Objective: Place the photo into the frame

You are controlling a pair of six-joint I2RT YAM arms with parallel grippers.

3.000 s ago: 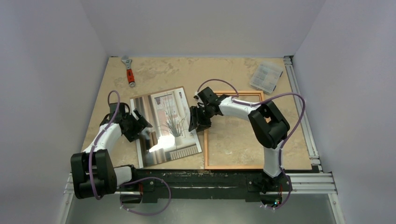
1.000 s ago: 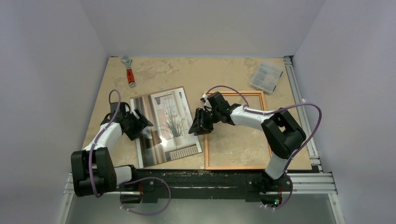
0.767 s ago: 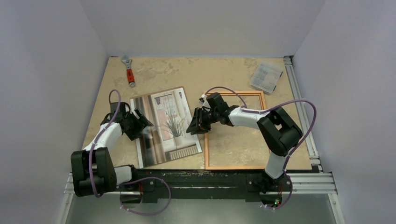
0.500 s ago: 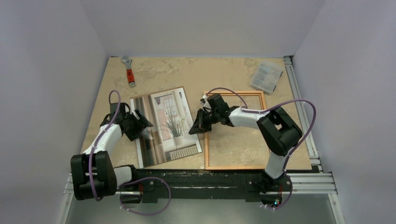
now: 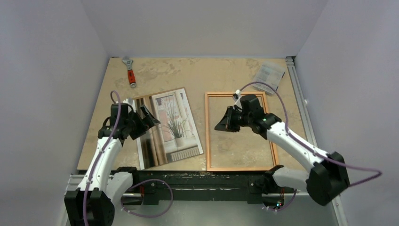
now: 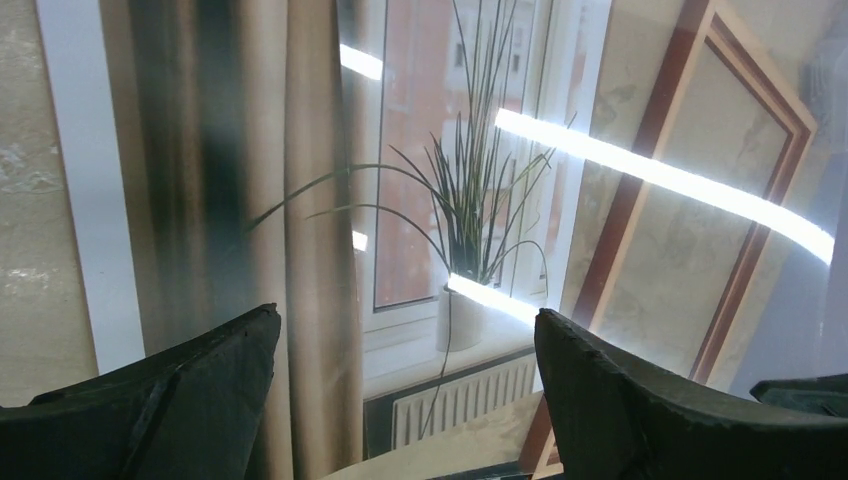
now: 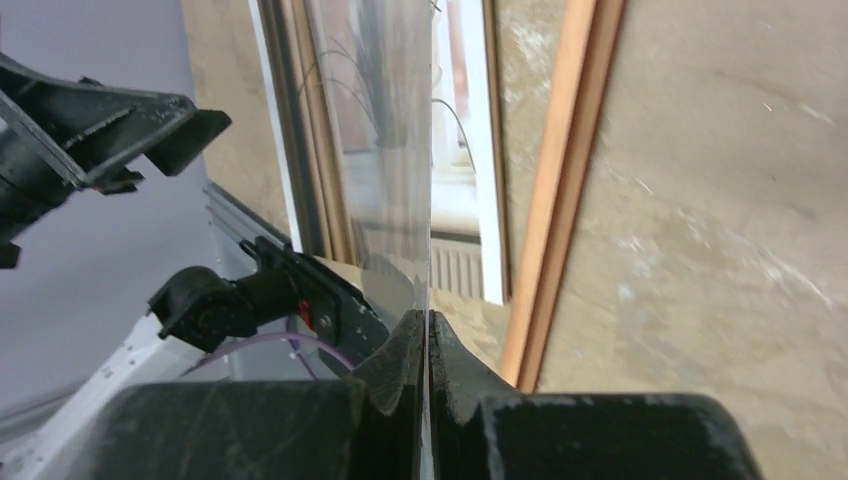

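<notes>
okay, i see tabletop [image 5: 197, 75] showing through the frame [image 5: 206, 141]; the photo [image 5: 171, 125], plant picture up, lies just left of it. left gripper [image 6: 405, 330] spread wide over its left part, right gripper [image 7: 428, 320] pinched closed.

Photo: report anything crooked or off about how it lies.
The photo lies askew on the table, left of the frame rather than inside it. Its edges slant while the frame sits square to the table, and its near right corner almost meets the frame's left rail.
</notes>
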